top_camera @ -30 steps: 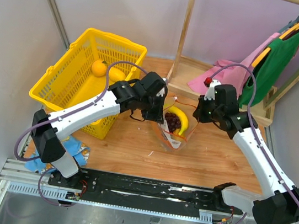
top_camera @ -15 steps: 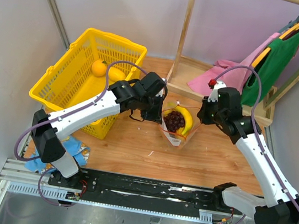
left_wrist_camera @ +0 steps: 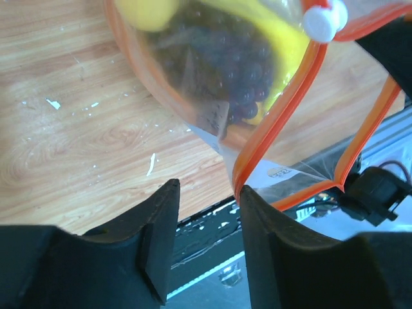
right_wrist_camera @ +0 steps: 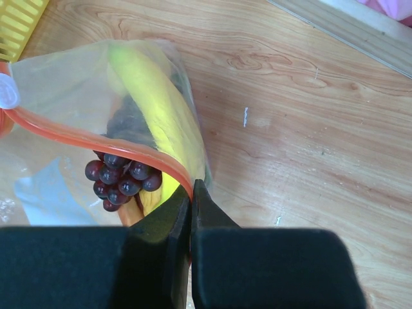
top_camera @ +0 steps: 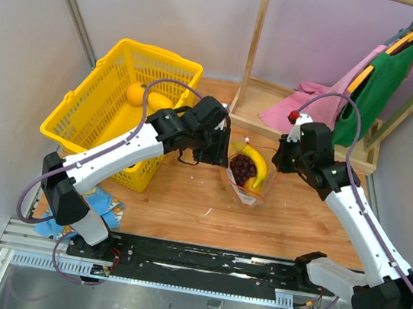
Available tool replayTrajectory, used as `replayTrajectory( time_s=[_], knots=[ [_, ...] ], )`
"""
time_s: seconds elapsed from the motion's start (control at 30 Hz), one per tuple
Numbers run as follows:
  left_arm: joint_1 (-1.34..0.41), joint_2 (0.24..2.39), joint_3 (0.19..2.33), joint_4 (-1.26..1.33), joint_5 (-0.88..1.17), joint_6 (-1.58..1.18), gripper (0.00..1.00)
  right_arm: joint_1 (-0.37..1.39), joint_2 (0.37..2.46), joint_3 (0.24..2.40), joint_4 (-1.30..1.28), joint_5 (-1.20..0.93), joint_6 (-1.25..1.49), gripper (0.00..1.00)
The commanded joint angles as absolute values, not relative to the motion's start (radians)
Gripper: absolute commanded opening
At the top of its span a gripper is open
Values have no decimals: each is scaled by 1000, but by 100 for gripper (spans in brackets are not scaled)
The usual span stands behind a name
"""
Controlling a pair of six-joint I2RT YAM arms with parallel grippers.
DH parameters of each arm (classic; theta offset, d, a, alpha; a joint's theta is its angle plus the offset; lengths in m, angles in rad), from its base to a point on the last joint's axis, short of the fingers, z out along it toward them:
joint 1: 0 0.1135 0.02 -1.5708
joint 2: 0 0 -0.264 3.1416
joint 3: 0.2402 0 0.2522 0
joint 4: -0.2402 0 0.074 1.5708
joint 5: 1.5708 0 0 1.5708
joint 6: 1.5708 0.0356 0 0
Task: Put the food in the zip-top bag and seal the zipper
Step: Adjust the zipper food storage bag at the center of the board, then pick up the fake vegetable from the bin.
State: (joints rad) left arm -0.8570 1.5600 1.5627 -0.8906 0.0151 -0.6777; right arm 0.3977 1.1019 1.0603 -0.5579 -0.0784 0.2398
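Top external view: a clear crinkly zip-top bag point(top_camera: 248, 177) stands mouth-up on the wooden tabletop point(top_camera: 185, 198), between the two grippers and right of the yellow plastic basket point(top_camera: 96, 120).
Contents: a yellow toy banana point(top_camera: 260, 167) and a dark purple toy grape cluster point(top_camera: 243, 167) sit inside the bag; a round orange fruit point(top_camera: 136, 93) and a yellow piece point(top_camera: 158, 102) lie in the basket.
Right gripper point(right_wrist_camera: 191, 191): fingers are pressed together on the red zipper strip point(right_wrist_camera: 96, 140) at the right end of the mouth.
Left gripper point(left_wrist_camera: 206, 193): jaws stand apart with nothing between them; the strip just touches one fingertip point(left_wrist_camera: 257, 219).
Slider: a small white slider point(left_wrist_camera: 324, 19) rides on the strip, at the end away from the right gripper's pinch.
Handling: the film looks light, soft and slippery, so it will likely buckle if pushed. The strip is the firmest part and the best place to hold. The toys are hard and light, and they may shift and bulge the sides.
Risk: the banana reaches close to the mouth and could keep the two lips from meeting.
Open room: bare wood lies near and right of the bag.
Edges: the basket wall is close on the left; the wooden rack post point(top_camera: 252, 53) and a pink cloth point(top_camera: 309, 106) stand on the far side.
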Motion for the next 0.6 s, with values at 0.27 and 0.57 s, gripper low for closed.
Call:
replayTrajectory(
  time_s=[0.27, 0.57],
  knots=[
    [-739, 1446, 1688, -937, -156, -613, 67, 382, 1069, 1037, -521, -91, 265, 1],
    [-491, 1411, 1709, -929, -178, -556, 79, 382, 1067, 1024, -506, -88, 262, 1]
  ],
)
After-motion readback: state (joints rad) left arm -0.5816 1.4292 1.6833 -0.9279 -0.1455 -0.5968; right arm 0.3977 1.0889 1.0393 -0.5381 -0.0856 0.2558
